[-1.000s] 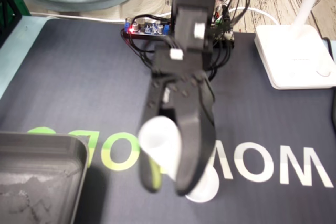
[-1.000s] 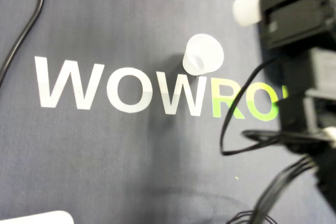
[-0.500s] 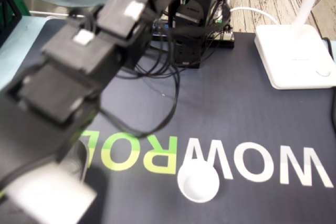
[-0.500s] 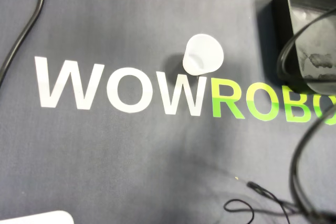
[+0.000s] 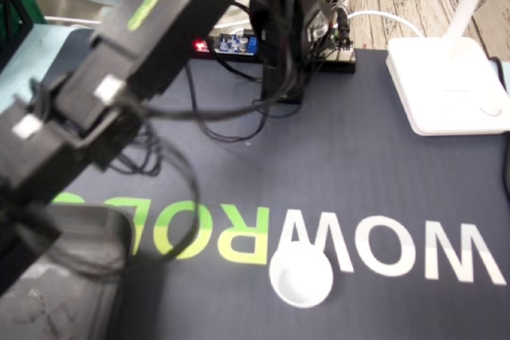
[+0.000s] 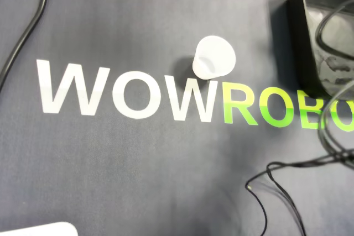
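Observation:
A white cup (image 5: 301, 278) stands on the dark mat just in front of the lettering; the overhead view shows the cup (image 6: 214, 57) from above, upright and alone. My black arm (image 5: 119, 93) stretches from its base at the back down to the lower left, above a dark grey tray (image 5: 80, 292). The arm's end runs off the left edge, so the gripper is out of both views. In the overhead view only the tray (image 6: 332, 4) and loose cables show at the right.
A white lamp base (image 5: 446, 85) sits at the back right of the mat, and its corner (image 6: 38, 229) shows in the overhead view. A circuit board (image 5: 231, 41) with lit LEDs lies by the arm's base. Thin black cables (image 6: 287, 181) trail over the mat.
One second ago the gripper held a second white cup over the mat's middle. The arm swung left over the tray; gripper and that cup have now left the frame.

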You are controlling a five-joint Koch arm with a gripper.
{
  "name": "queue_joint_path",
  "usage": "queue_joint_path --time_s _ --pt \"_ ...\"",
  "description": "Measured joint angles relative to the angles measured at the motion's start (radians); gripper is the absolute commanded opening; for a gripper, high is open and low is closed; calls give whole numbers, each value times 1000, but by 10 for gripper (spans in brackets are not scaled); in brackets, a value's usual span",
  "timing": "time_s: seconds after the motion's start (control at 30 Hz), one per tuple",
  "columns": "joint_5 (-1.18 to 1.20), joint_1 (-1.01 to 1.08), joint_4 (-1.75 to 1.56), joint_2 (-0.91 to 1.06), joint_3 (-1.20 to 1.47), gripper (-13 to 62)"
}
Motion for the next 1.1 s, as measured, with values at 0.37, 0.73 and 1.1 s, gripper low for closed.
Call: queue_joint_path --time_s 0.37,0.73,1.1 --pt "430 32 -25 -124 -29 42" --pt "511 41 -71 -150 -29 41" --pt "-2 -15 -71 66 5 42"
